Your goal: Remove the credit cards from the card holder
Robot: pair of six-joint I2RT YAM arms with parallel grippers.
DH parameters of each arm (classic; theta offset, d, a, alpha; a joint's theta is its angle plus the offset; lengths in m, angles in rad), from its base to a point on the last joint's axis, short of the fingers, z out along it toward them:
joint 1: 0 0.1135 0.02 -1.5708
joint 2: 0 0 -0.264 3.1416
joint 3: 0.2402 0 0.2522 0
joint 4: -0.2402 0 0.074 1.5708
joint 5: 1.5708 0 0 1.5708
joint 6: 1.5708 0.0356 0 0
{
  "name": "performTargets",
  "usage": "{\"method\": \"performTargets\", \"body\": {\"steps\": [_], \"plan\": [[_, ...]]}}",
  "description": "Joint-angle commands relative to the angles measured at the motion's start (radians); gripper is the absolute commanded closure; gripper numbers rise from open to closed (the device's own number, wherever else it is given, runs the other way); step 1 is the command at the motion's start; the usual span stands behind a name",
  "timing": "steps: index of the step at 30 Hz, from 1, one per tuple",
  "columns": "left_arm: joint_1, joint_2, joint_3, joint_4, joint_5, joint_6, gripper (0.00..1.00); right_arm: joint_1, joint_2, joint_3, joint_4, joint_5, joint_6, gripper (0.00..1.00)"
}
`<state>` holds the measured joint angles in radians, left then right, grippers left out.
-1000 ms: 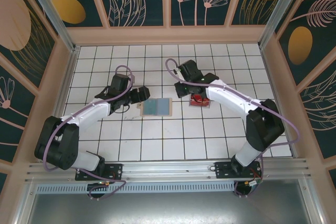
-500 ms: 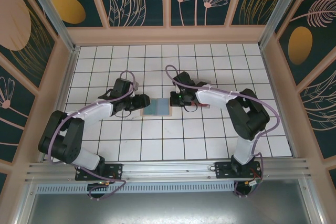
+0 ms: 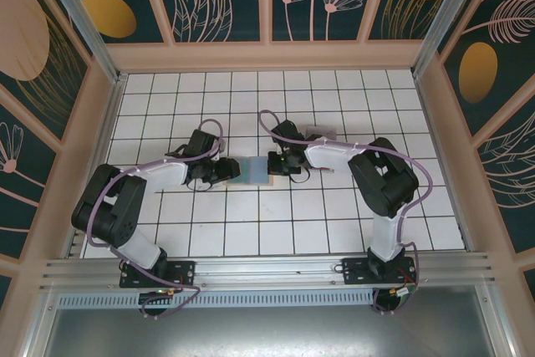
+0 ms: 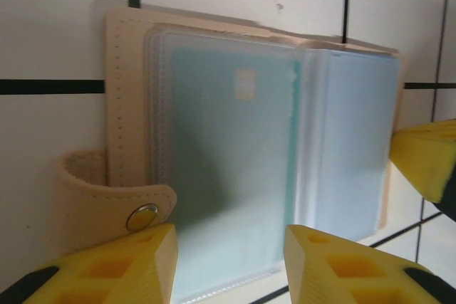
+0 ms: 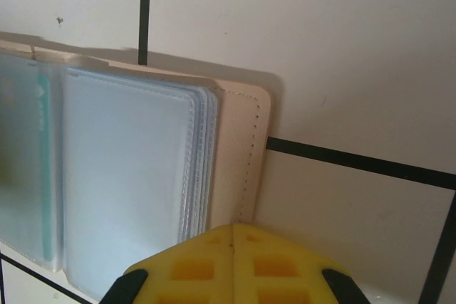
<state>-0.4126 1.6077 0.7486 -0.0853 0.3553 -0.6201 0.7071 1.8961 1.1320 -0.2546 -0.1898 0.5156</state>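
Observation:
The card holder (image 3: 252, 170) lies open on the white tiles, tan leather (image 4: 127, 105) with clear plastic sleeves. A teal credit card (image 4: 228, 161) sits inside the left sleeve, and a snap strap (image 4: 114, 204) curls off the holder's left side. My left gripper (image 3: 226, 171) is low at the holder's left end, its yellow jaws open (image 4: 231, 254) astride the lower edge of the teal card's sleeve. My right gripper (image 3: 279, 163) is shut with nothing between its fingers. Its tip (image 5: 231, 231) rests at the holder's tan right border (image 5: 239, 154).
White tiled floor with dark grout lines (image 3: 251, 232) stretches around the holder. Wooden walls (image 3: 267, 56) enclose the cell on three sides. Both arms reach inward and meet at the holder near the middle.
The right gripper has left the tray and come left and down onto the holder's right edge. The left gripper has come in lower at the left edge, its jaws narrower.

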Motion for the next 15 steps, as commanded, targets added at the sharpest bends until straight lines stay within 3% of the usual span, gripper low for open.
{"method": "performTargets", "body": {"steps": [1, 9, 15], "plan": [[-0.003, 0.013, 0.023, -0.034, -0.045, 0.017, 0.55, 0.011, 0.023, 0.003, -0.017, 0.024, 0.017, 1.00], [-0.003, 0.009, 0.031, -0.050, -0.096, 0.017, 0.55, 0.015, 0.033, 0.006, -0.028, 0.026, 0.021, 1.00], [-0.005, 0.032, 0.034, -0.042, -0.067, 0.020, 0.55, 0.017, 0.044, 0.014, -0.030, 0.020, 0.020, 1.00]]}}
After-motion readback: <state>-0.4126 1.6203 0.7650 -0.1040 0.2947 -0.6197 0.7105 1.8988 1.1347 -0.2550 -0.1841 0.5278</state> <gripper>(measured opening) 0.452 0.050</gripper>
